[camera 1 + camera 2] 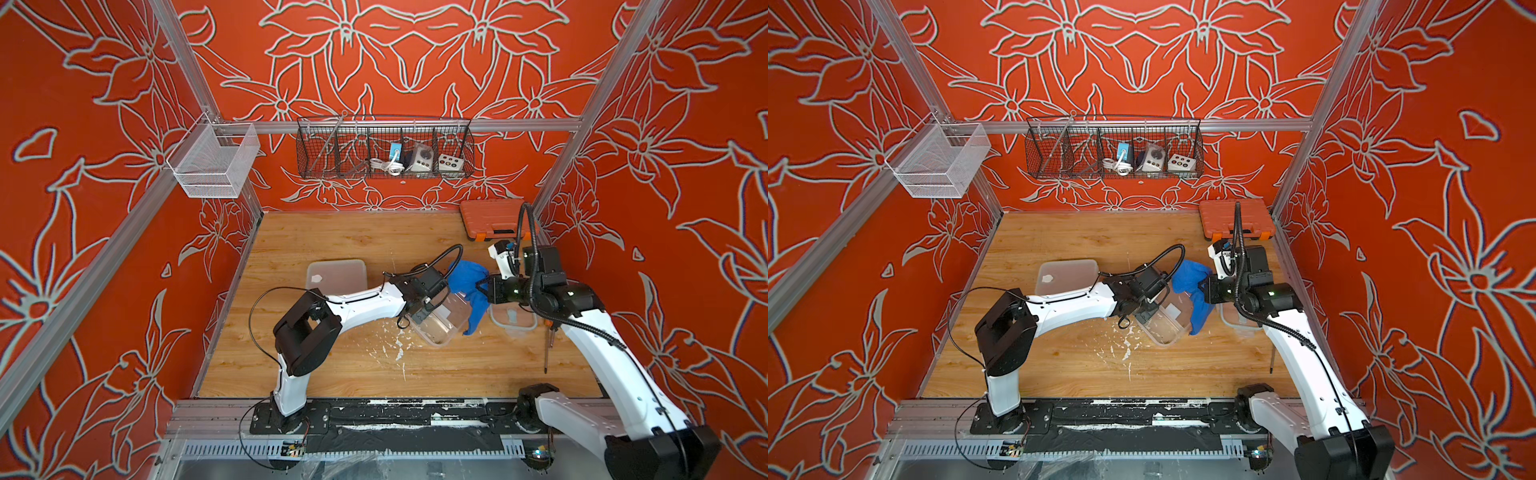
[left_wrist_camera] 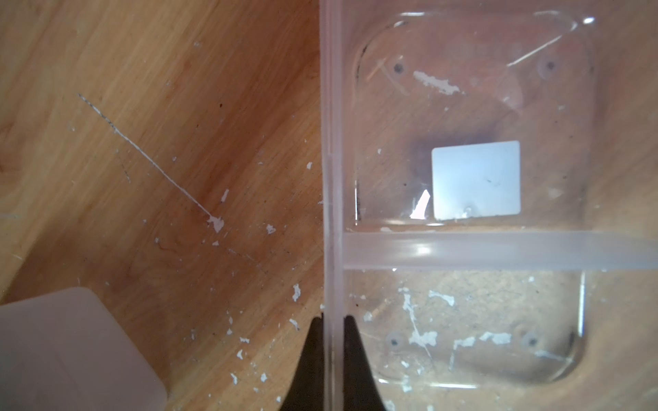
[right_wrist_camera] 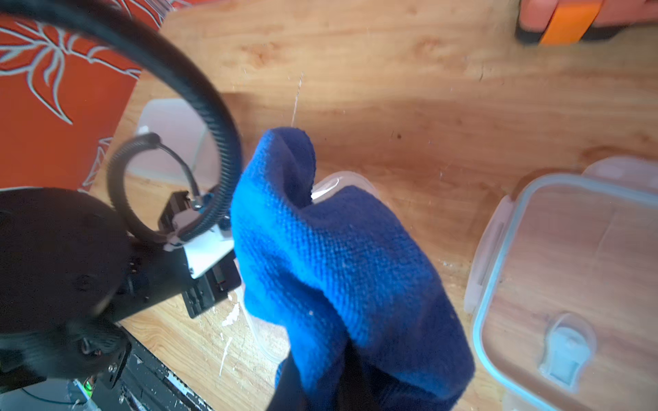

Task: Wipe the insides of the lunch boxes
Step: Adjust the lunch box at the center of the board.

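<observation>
The left gripper (image 2: pixel 333 321) is pinched tight on the side wall of the divided lunch box (image 2: pixel 498 249), one finger inside and one outside. The box sits on the wooden table (image 1: pixel 332 365), near its middle, among white flecks. A plain white sticker (image 2: pixel 476 179) lies flat in one compartment, with no writing visible on it. The right gripper (image 3: pixel 318 386) is clamped on a blue cloth (image 3: pixel 341 263), which hangs at the box's end nearest that arm. Just beyond lies a clear lid (image 3: pixel 569 270) with a blue-grey seal. Farther left stands a frosted lunch box (image 1: pixel 336 272), and an orange case (image 1: pixel 492 218) sits at the back.
</observation>
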Robot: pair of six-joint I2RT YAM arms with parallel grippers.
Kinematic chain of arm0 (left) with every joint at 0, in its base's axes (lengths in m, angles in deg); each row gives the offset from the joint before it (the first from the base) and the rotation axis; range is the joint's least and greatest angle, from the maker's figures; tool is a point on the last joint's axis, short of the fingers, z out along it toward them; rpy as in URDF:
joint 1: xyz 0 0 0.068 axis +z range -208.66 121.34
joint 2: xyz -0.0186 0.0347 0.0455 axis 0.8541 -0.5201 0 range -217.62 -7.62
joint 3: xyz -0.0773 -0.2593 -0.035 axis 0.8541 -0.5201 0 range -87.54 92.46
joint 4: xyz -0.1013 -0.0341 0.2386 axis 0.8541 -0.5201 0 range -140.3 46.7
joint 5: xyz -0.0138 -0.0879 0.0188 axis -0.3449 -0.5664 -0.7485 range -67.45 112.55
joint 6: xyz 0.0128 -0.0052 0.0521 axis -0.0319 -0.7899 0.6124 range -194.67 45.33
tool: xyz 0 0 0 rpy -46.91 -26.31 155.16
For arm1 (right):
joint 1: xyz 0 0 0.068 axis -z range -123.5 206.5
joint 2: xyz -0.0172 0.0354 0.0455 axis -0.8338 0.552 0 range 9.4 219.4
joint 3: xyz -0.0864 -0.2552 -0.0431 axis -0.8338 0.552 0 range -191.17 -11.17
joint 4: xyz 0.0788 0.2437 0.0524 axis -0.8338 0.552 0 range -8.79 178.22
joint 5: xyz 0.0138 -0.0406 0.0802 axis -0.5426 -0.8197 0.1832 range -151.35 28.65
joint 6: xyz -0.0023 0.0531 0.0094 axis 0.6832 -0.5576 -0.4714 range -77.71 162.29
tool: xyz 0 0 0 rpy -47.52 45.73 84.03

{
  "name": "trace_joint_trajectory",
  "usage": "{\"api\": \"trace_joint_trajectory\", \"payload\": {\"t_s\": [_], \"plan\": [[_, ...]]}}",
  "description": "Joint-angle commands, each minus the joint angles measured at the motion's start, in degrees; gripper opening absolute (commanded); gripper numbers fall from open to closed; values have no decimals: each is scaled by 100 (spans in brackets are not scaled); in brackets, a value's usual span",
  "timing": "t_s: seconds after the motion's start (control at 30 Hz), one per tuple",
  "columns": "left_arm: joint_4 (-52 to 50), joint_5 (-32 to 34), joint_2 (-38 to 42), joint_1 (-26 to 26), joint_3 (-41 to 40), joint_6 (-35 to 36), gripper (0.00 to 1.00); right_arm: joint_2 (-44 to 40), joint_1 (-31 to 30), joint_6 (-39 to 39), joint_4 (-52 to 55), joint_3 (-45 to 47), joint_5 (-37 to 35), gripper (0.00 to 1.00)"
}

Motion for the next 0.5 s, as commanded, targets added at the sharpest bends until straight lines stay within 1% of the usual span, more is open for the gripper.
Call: {"api": "trace_joint_trajectory", "payload": {"t_s": [0.0, 0.13, 0.17, 0.23, 0.27, 0.33, 0.37, 0.4, 0.47], "plan": [[374, -98, 186, 182, -268, 910, 1, -5, 32, 18, -76, 220, 102, 0], [760, -414, 433, 330, -465, 1239, 7, 2, 34, 68, 49, 263, -86, 0], [809, -390, 455, 356, -478, 1283, 13, -13, 27, 66, 77, 268, -139, 0], [785, -370, 464, 423, -434, 1228, 29, -40, 26, 69, 112, 268, -193, 0], [713, -388, 456, 460, -383, 1139, 37, -49, 28, 67, 117, 266, -201, 0], [587, -441, 506, 490, -323, 973, 51, -32, 31, 65, 116, 236, -187, 0], [575, -420, 579, 491, -331, 855, 60, -1, 26, 64, 115, 210, -162, 0], [577, -348, 681, 499, -364, 713, 66, 44, 30, 69, 105, 186, -123, 0], [439, -136, 915, 500, -357, 367, 67, 155, 28, 125, 106, 117, -80, 0]]}}
